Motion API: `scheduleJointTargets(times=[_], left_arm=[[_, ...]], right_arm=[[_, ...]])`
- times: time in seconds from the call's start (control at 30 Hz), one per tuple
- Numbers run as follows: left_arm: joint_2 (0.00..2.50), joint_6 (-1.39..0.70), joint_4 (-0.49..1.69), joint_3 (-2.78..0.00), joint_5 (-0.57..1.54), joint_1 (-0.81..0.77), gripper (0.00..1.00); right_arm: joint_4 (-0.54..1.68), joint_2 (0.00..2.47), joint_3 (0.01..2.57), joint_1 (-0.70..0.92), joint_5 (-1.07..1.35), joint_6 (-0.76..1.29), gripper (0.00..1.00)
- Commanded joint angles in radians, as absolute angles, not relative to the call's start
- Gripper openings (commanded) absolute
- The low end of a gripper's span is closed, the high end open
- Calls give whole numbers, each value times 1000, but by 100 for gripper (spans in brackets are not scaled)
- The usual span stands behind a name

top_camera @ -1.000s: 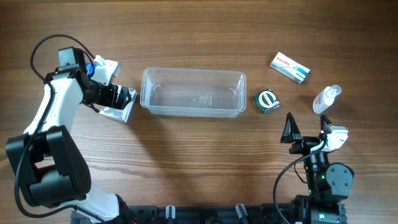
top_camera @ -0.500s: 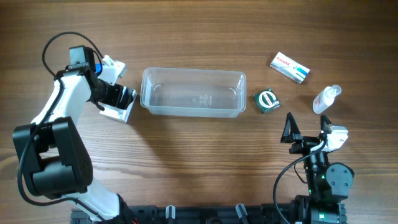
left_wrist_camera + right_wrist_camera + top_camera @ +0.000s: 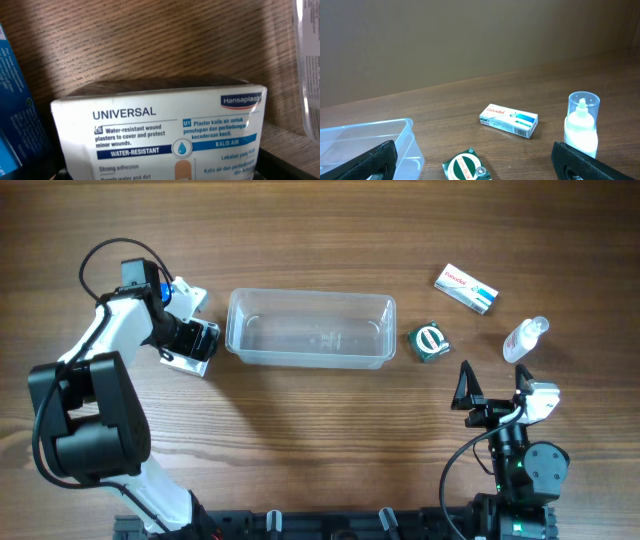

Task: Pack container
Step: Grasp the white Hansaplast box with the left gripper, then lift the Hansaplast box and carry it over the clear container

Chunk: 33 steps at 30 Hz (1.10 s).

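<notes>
The clear rectangular plastic tub point(image 3: 310, 330) stood on the wooden worktop point(image 3: 300, 440), its short end just beside a white Hansaplast plaster box point(image 3: 160, 135). The left claw point(image 3: 203, 340) sat over that box; whether it gripped it could not be told. The right claw point(image 3: 493, 385) gaped wide, holding nothing, near a small green box point(image 3: 428, 342)

1. Soft, even light is falling across the wooden table point(image 3: 320, 440) in the overhead view, leaving only faint shadows.
2. Pale glare is glinting along the container point(image 3: 310, 362) rim.
3. In the left wrist view, the plaster box point(image 3: 160, 135) is showing sharp print, and a dark shadow is lying behind it.
</notes>
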<state>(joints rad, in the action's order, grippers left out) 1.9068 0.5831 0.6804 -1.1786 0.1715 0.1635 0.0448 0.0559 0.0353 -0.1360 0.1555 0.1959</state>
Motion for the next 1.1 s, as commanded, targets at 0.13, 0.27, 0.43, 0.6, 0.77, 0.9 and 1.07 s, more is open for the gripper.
scheduleJointTargets(times=[0.13, 0.27, 0.43, 0.6, 0.77, 0.9, 1.07], left_arm=[[1913, 595, 692, -1194, 166, 159, 85], [1913, 595, 692, -1194, 166, 159, 82], [1913, 595, 695, -1194, 166, 159, 79], [1900, 594, 696, -1201, 166, 159, 80], [1838, 541, 697, -1231, 156, 159, 76], [1802, 516, 715, -1246, 109, 159, 71], [1757, 500, 733, -1246, 106, 150, 73]], right_arm=[[42, 57, 30, -132, 150, 186, 100], [42, 57, 30, -132, 150, 186, 100], [42, 57, 30, -132, 150, 186, 100], [43, 57, 30, -132, 150, 186, 100], [42, 57, 30, -132, 150, 186, 100], [42, 57, 30, -132, 150, 186, 100], [42, 57, 30, -132, 150, 186, 100]])
